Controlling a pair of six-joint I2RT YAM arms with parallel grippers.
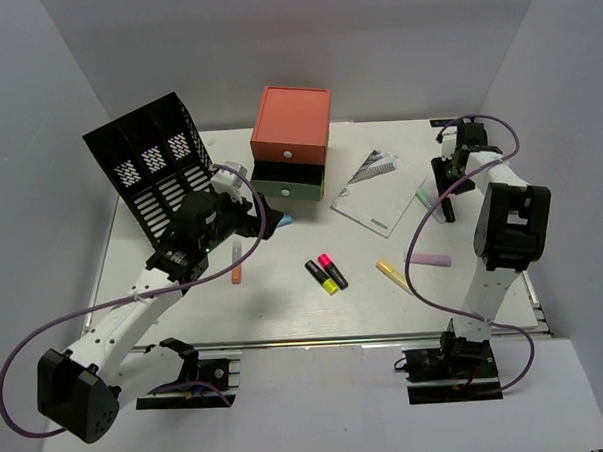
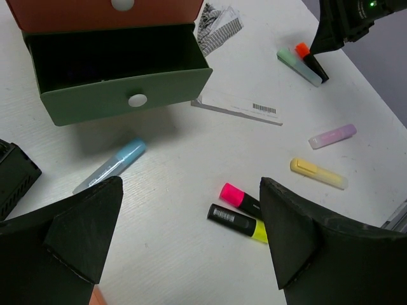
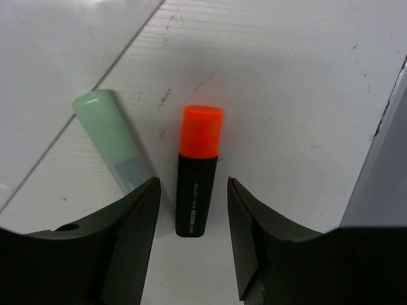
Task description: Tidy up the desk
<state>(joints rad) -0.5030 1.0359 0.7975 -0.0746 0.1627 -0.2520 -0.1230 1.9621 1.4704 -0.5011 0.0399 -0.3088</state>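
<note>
The white desk (image 1: 285,307) holds scattered highlighters. My right gripper (image 3: 193,190) is open at the far right (image 1: 448,185), its jaws either side of an orange-capped black highlighter (image 3: 198,171) lying flat, not touching it. A pale green highlighter (image 3: 113,140) lies just left of it. My left gripper (image 2: 191,190) is open and empty, above the desk near the drawer unit (image 1: 249,220). Below it lie a pink-capped highlighter (image 2: 238,196) and a yellow-capped one (image 2: 236,222). A blue pen (image 2: 111,164) lies before the open green drawer (image 2: 127,95).
The orange drawer unit (image 1: 290,126) stands at the back centre, a black mesh file rack (image 1: 154,167) at the back left. A notebook (image 1: 372,193) lies right of the drawers. A yellow highlighter (image 1: 394,275), a purple one (image 1: 431,260) and an orange pen (image 1: 236,266) lie in front.
</note>
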